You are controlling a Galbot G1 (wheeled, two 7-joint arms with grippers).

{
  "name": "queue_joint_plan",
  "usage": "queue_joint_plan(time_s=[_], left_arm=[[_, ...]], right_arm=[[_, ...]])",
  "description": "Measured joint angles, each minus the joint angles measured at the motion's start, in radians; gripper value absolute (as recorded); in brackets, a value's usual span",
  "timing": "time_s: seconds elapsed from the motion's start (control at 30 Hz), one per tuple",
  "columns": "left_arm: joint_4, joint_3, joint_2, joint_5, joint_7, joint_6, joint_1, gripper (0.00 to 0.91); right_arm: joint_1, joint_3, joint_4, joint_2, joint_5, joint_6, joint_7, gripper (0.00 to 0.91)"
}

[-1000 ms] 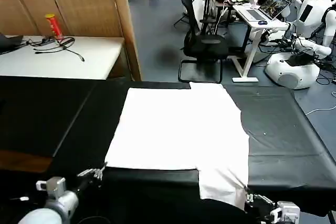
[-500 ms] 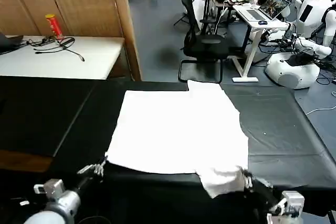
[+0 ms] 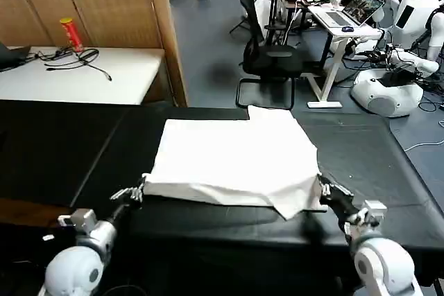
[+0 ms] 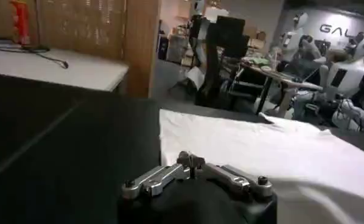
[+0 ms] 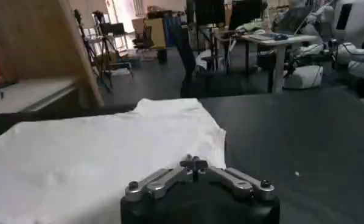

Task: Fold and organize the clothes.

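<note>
1. t-shirt (image 3: 236,161): a white garment lying on the black table (image 3: 62,150), plain side up. its near side edge is lifted off the surface and curls over toward the far side, and a shadow shows beneath the raised edge.
2. left gripper (image 3: 133,192): at the near-left corner of the shirt, touching the raised edge. it appears to be pinching that corner, but whether its fingers are truly clamped on cloth cannot be told. in the left wrist view the left gripper (image 4: 191,172) points at the shirt's edge, with the white cloth just beyond it.
3. right gripper (image 3: 325,190): at the near-right corner, where a pointed flap of cloth hangs down. contact looks likely, yet its clamping likewise cannot be told. in the right wrist view the right gripper (image 5: 194,170) sits right against the cloth, and the shirt spreads away from it across the table.
4. step in hand, as judged: carrying the near side edge, with its sleeve, toward the far side to make the first fold.
5. good practice: move both corners together at equal height and pace, so the fold line stays straight across the shirt; keep the cloth lightly taut between the two arms, so the middle does not sag and crease; lay the side edge down parallel to the far edge before releasing.
6. risk: the right corner droops lower than the left, so the fold may land skewed.
</note>
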Motion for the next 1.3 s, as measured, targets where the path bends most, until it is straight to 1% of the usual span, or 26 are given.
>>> queue_joint_plan(time_s=[0.3, 0.6, 0.63, 0.67, 0.7, 0.83, 0.97, 1.07, 1.17, 1.3], left_arm=[[0.134, 0.069, 0.013, 0.041, 0.004, -0.012, -0.133, 0.0], [0.212, 0.106, 0.031, 0.061, 0.011, -0.019, -0.206, 0.0], [0.218, 0.111, 0.031, 0.064, 0.012, -0.02, -0.213, 0.205], [0.223, 0.115, 0.031, 0.066, 0.013, -0.02, -0.218, 0.878], [0.229, 0.119, 0.031, 0.069, 0.015, -0.02, -0.224, 0.878], [0.25, 0.135, 0.028, 0.073, 0.016, -0.016, -0.244, 0.878], [0.249, 0.135, 0.027, 0.073, 0.014, -0.01, -0.24, 0.878], [0.233, 0.124, 0.031, 0.067, 0.013, 0.001, -0.226, 0.878], [0.213, 0.111, 0.035, 0.057, 0.012, 0.013, -0.207, 0.878], [0.181, 0.091, 0.044, 0.022, 0.011, 0.033, -0.166, 0.878]], right_arm=[[0.111, -0.039, -0.134, -0.003, -0.014, 0.008, 0.007, 0.0], [0.166, -0.067, -0.203, 0.019, -0.025, 0.012, 0.009, 0.0], [0.17, -0.069, -0.207, 0.02, -0.025, 0.011, 0.01, 0.0], [0.175, -0.07, -0.211, 0.022, -0.025, 0.009, 0.01, 0.156], [0.178, -0.071, -0.212, 0.022, -0.023, 0.005, 0.01, 0.878], [0.174, -0.07, -0.204, 0.013, -0.009, -0.026, -0.006, 0.878], [0.142, -0.06, -0.164, -0.011, -0.007, -0.069, -0.017, 0.878], [0.099, -0.041, -0.108, -0.039, 0.003, -0.1, -0.018, 0.878], [0.045, -0.018, -0.036, -0.07, 0.028, -0.121, -0.018, 0.878], [-0.047, 0.022, 0.06, -0.104, 0.035, -0.128, -0.019, 0.878]])
